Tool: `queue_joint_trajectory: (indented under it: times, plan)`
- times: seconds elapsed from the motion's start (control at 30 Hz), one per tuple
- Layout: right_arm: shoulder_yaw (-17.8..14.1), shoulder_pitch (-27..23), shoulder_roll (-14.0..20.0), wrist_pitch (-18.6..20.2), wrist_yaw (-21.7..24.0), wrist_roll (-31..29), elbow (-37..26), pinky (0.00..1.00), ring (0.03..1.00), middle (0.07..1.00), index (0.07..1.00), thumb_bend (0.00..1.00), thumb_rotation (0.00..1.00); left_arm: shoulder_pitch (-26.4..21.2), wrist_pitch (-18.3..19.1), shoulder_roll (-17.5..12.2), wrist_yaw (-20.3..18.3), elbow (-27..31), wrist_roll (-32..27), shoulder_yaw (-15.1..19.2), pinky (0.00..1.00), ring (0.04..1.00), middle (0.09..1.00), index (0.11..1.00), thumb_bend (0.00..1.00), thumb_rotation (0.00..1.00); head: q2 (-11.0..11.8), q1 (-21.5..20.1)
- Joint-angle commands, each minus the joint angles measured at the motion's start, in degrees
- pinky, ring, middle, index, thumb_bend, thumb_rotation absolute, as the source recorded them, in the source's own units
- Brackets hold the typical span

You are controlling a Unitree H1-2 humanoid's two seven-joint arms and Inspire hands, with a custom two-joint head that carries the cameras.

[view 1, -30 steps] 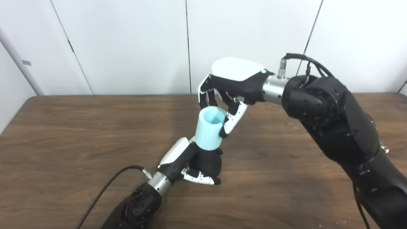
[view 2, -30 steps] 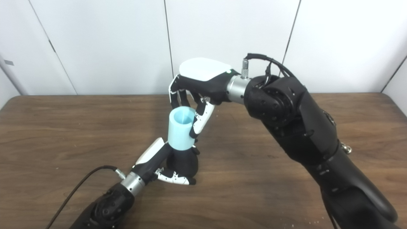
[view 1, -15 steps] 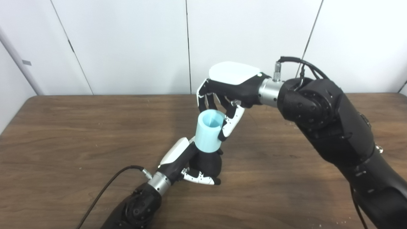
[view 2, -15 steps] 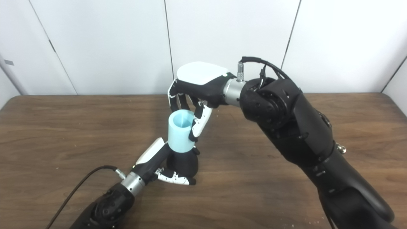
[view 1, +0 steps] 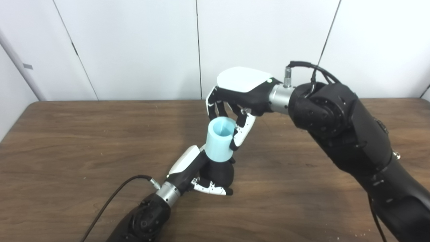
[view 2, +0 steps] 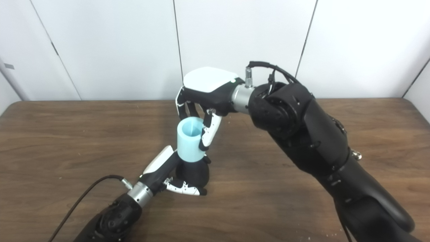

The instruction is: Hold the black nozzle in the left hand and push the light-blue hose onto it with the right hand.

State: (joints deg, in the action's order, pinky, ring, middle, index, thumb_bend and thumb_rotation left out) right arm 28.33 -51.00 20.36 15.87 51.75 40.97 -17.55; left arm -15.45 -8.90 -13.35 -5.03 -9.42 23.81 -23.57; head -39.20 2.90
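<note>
Left hand [view 1: 198,173] clamps nozzle [view 1: 220,173] on table [view 1: 67,141] as anchor; right hand [view 1: 237,101] grips hose [view 1: 219,139] from above, prob. to press down.

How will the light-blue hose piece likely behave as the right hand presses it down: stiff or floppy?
Probably stiff: the light-blue hose is a short, thick-walled tube keeping its round mouth in the right hand. Its smooth surface might slip. It seems unlikely to tip, seated upright on the black nozzle gripped by the left hand.
</note>
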Motion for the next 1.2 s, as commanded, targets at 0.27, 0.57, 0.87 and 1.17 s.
queue_joint_trajectory:
  times: [0.27, 0.57, 0.87, 1.17]
  plan:
    - [-0.6, -0.3, 0.4, -4.2, -1.9, -0.2, 0.8, 0.15, 0.23, 0.471, 0.484, 0.53, 0.0, 5.9, 3.3, 0.4, -2.5, -3.3, 1.9, -2.1, 1.0, 0.965, 0.84, 0.485, 0.49, 0.09, -0.1, -0.1]
    - [-1.6, 1.4, -0.2, -4.2, -3.9, 0.5, -0.7, 0.45, 0.518, 0.596, 0.499, 0.52, 0.14, 5.8, 3.5, 0.3, -2.7, -3.1, 1.9, -2.1, 1.0, 0.965, 0.84, 0.485, 0.49, 0.09, -0.1, -0.1]
    - [-2.7, 2.6, 0.9, -4.7, -4.6, 0.4, -2.0, 0.53, 0.609, 0.678, 0.497, 0.52, 0.16, 5.7, 3.2, 0.2, -2.7, -3.6, 1.8, -2.1, 1.0, 0.965, 0.84, 0.485, 0.49, 0.09, -0.1, -0.1]
    - [-5.9, 7.3, -0.3, -15.6, -17.8, 2.1, -1.9, 0.82, 0.877, 0.874, 0.807, 0.84, 0.34, 5.6, 3.6, 0.2, -3.0, -3.3, 1.7, -2.0, 1.0, 0.965, 0.838, 0.485, 0.49, 0.09, 0.0, 0.0]
